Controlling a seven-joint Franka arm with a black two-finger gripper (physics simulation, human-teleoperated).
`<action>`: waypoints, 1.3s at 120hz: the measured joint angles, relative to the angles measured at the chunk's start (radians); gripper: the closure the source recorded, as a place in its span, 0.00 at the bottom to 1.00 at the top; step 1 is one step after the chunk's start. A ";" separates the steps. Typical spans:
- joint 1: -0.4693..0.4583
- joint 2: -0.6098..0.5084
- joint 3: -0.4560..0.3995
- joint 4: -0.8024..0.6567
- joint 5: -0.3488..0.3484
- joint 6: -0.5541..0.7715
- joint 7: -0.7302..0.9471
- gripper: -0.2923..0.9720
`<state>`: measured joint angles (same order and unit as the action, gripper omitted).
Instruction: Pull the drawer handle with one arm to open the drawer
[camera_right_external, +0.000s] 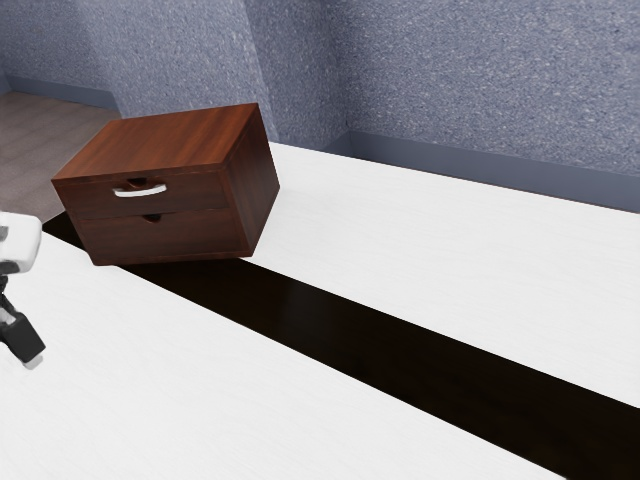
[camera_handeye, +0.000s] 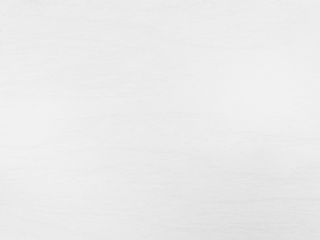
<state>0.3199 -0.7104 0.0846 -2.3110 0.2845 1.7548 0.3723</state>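
A dark brown wooden cabinet (camera_right_external: 170, 185) stands on the table at the exterior view's upper left. Its upper drawer (camera_right_external: 150, 195) carries a white curved handle (camera_right_external: 140, 189) and sits flush with the cabinet front. A lower drawer front (camera_right_external: 160, 235) has a small notch. My gripper (camera_right_external: 22, 340) hangs at the exterior view's left edge, below and to the left of the cabinet and well apart from the handle, partly cut off by the frame. Under my hand, the wrist view looks onto bare white table top (camera_handeye: 160, 120).
The white table (camera_right_external: 420, 240) has a wide black stripe (camera_right_external: 400, 350) running diagonally from under the cabinet toward the exterior view's lower right. A blue-grey wall (camera_right_external: 450, 70) stands behind the table, with brown floor (camera_right_external: 40, 130) at the far left.
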 joint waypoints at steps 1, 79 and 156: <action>0.004 0.005 -0.001 0.000 0.000 0.011 0.014 0.23; 0.127 0.100 -0.107 0.038 -0.118 0.359 0.612 0.23; 0.231 0.387 -0.164 0.222 -0.137 0.538 0.930 0.23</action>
<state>0.5511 -0.3237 -0.0798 -2.0890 0.1476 2.2932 1.3018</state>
